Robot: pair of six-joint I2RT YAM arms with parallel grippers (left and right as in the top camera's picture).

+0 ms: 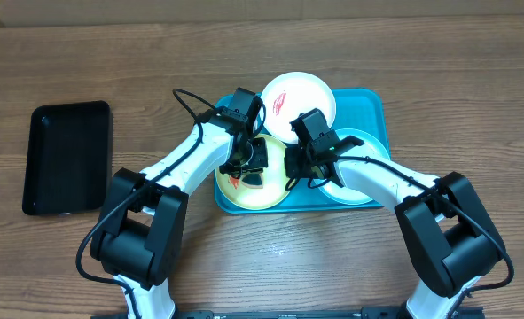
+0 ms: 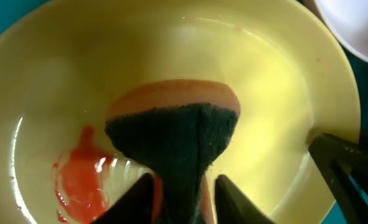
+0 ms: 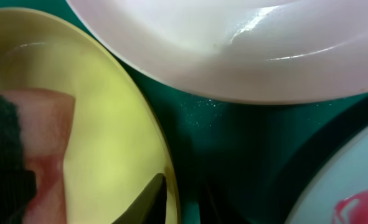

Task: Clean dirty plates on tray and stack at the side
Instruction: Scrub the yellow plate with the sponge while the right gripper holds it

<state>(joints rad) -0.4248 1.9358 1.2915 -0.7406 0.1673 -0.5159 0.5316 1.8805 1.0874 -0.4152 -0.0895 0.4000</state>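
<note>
The teal tray (image 1: 374, 105) holds three plates. The yellow-green plate (image 1: 263, 197) (image 2: 258, 81) lies at its front left, with a red smear (image 2: 78, 177) on its face. My left gripper (image 1: 251, 164) (image 2: 184, 182) is shut on a sponge (image 2: 174, 134), dark green over orange, and presses it onto this plate. My right gripper (image 1: 295, 168) (image 3: 182, 190) grips the plate's right rim (image 3: 165, 155), one finger inside and one outside. The white plate (image 1: 299, 99) (image 3: 233, 43), also red-smeared, sits at the back. My right arm partly covers the light-blue plate (image 1: 359, 142) (image 3: 349, 186).
A smaller black tray (image 1: 66, 158) lies on the wooden table at the far left. The two arms meet close together over the teal tray, their cables arching above the plates.
</note>
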